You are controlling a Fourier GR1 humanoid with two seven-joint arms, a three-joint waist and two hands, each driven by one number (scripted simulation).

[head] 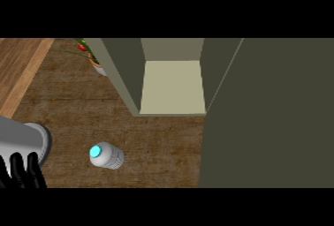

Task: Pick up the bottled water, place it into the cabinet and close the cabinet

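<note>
Bottled water (105, 156): upright on tabletop (163, 145), at seven o'clock from cabinet opening, untouched.
Cabinet (171, 86): open, pale shelf bare; door (267, 114) swung out at three o'clock.
Left hand (23, 170): at eight o'clock, fingers straight, released, holding nothing.
Right hand: out of view.
Progress: nothing done; pick, place, close all left.

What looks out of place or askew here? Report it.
Nothing stands out. The bottled water stands upright on the counter, nothing spilled. The cabinet is open with its door swung wide. The left hand rests at the lower left edge.
</note>
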